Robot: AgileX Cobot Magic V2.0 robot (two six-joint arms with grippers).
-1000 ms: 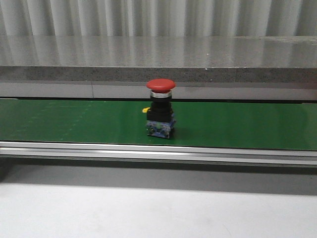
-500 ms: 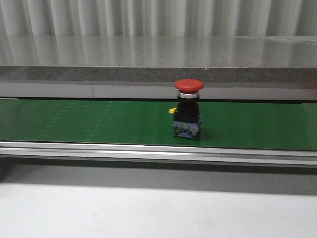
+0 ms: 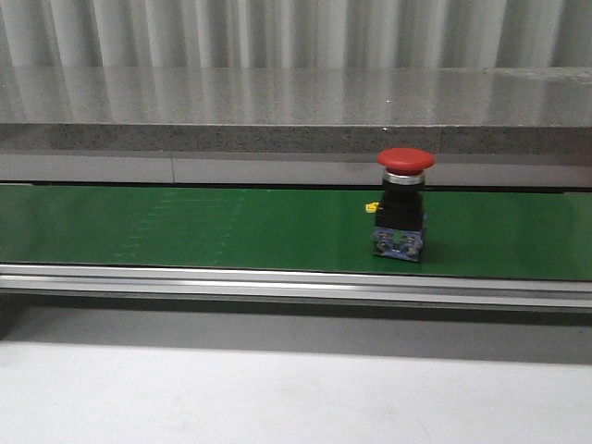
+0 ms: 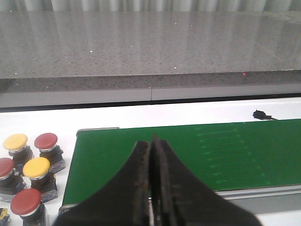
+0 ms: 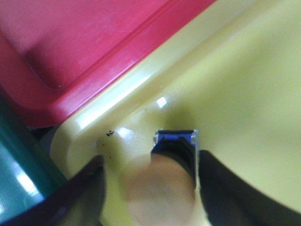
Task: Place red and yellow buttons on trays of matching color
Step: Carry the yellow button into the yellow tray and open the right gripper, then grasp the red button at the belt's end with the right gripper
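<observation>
The right gripper (image 5: 150, 183) hangs low over the yellow tray (image 5: 244, 84), its fingers (image 5: 80, 197) spread wide, and a button (image 5: 162, 181) sits between them, blurred and pale, with its blue-edged base pointing away from the wrist. Whether the fingers touch it I cannot tell; they look spread clear of it, so I judge it released or about to be. The red tray (image 5: 80, 56) lies just beyond, rim beside rim with the yellow one.

The left gripper (image 4: 151, 188) is clenched on nothing, poised over the near end of the green belt (image 4: 225, 155). Beside that end stand spare buttons: three red (image 4: 46, 141) and two yellow (image 4: 36, 167).

Farther along the belt, in the front view, a red button (image 3: 404, 205) stands upright, cap up, right of centre. Neither arm shows there. I judge the right arm the nearer one, since its trays lie at that side.
</observation>
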